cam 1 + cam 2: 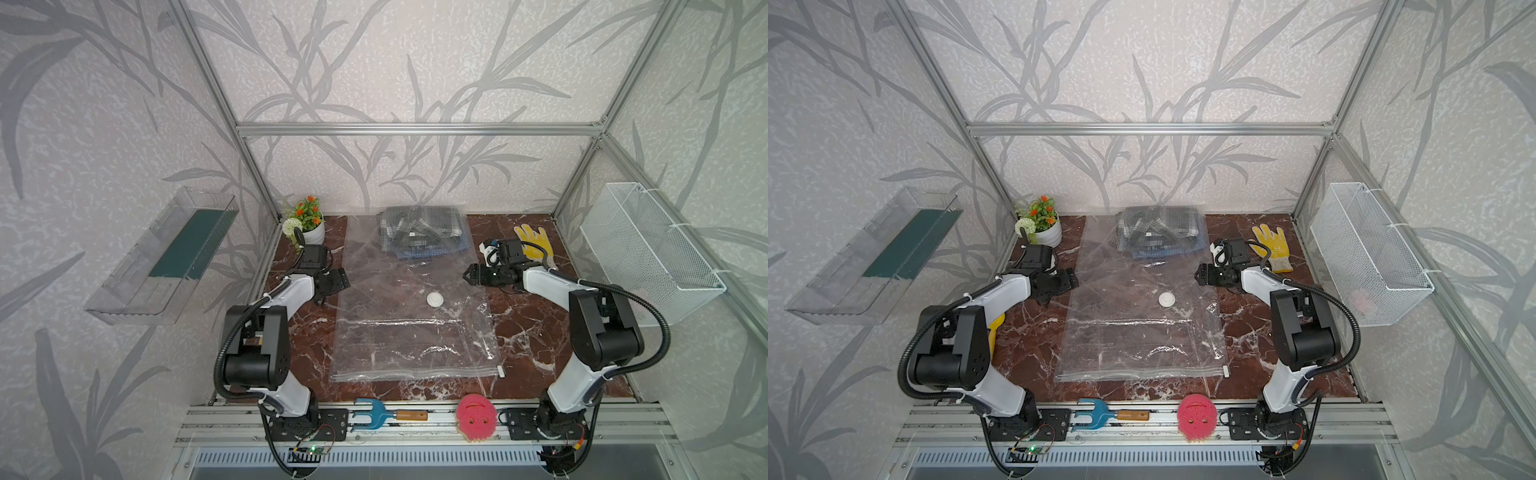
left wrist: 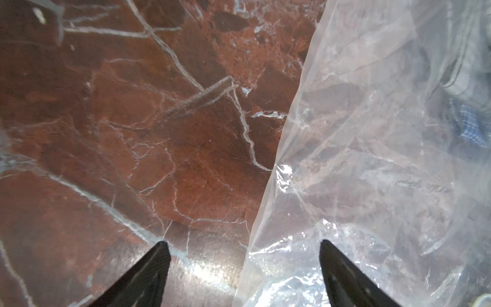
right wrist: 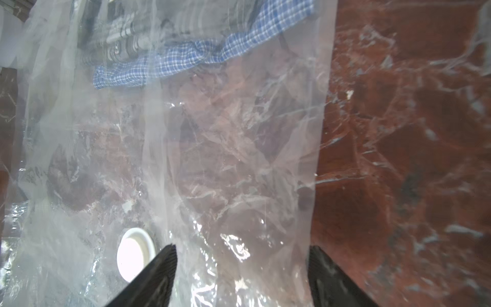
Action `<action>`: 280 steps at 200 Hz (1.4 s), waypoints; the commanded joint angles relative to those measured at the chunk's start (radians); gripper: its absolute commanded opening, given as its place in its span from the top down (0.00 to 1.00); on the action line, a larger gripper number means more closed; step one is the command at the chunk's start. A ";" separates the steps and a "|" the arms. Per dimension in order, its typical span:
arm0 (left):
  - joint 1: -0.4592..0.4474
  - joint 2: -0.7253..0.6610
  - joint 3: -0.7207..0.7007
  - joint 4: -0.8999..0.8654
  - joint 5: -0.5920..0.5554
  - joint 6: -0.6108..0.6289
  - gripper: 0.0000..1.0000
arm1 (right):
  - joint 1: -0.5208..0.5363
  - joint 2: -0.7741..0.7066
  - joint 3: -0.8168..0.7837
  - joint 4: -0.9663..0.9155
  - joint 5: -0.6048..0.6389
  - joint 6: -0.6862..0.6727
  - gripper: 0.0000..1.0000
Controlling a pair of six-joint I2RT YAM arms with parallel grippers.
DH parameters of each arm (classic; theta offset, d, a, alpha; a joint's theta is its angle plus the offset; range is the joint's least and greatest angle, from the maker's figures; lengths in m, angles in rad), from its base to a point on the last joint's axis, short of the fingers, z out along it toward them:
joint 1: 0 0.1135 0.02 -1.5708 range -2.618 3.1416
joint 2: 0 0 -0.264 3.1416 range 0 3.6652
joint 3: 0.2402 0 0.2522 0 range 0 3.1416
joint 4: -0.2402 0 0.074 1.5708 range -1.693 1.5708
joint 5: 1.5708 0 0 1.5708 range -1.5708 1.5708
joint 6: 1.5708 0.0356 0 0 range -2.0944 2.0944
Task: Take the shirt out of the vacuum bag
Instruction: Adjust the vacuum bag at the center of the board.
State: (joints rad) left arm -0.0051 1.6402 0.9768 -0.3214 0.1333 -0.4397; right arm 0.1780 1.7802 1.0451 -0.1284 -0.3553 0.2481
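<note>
Pink sponge [image 1: 475, 417] before vacuum bag [image 1: 415, 332]; shirt [image 1: 422, 235] inside far end. Left gripper [image 2: 243, 243], right gripper [image 3: 240, 247] flank bag, released, empty.

Bare tabletop [image 1: 523, 332] L/R of vacuum bag [image 1: 415, 332]

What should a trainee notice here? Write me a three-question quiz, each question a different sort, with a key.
1. True or false: the shirt lies outside the vacuum bag.
2. Where is the bag's white slider clip? A: at the near zip edge, on the side of the right gripper. B: on top of the shirt. C: at the bag's far edge.
3. Fill in: the left gripper and the right gripper both stand ___, holding nothing.
Key: 1 false, since it shows through the plastic at the bag's far end; 2 A; 3 open.
</note>
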 commanded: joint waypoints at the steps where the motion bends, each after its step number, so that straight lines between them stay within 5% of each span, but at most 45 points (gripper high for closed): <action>1: 0.004 0.048 0.064 -0.004 0.029 -0.022 0.13 | 0.006 0.061 0.000 0.043 -0.056 0.045 0.31; 64: 0.006 0.175 0.150 0.022 0.092 -0.006 0.33 | 0.006 0.155 0.053 0.136 -0.147 0.118 0.66; 124: 0.007 0.238 0.165 0.084 0.158 -0.027 0.55 | 0.008 0.238 0.124 0.133 -0.168 0.159 0.82; 149: 0.008 0.248 0.190 0.108 0.201 -0.033 0.73 | 0.019 0.301 0.229 0.044 -0.129 0.121 0.85; 175: 0.007 0.250 0.229 0.107 0.222 -0.043 1.00 | 0.046 0.412 0.442 -0.090 -0.099 0.064 0.85; 241: 0.008 0.209 0.148 0.147 0.213 -0.071 1.00 | 0.126 0.808 1.168 -0.439 -0.096 0.007 0.85; 280: 0.004 0.202 0.114 0.162 0.223 -0.072 0.98 | 0.161 1.150 1.837 -0.667 -0.095 0.034 0.85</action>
State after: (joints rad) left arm 0.0021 1.8713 1.1061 -0.1654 0.3370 -0.4984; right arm 0.3134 2.7663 2.5633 -0.6632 -0.4538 0.2680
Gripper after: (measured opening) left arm 0.048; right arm 0.151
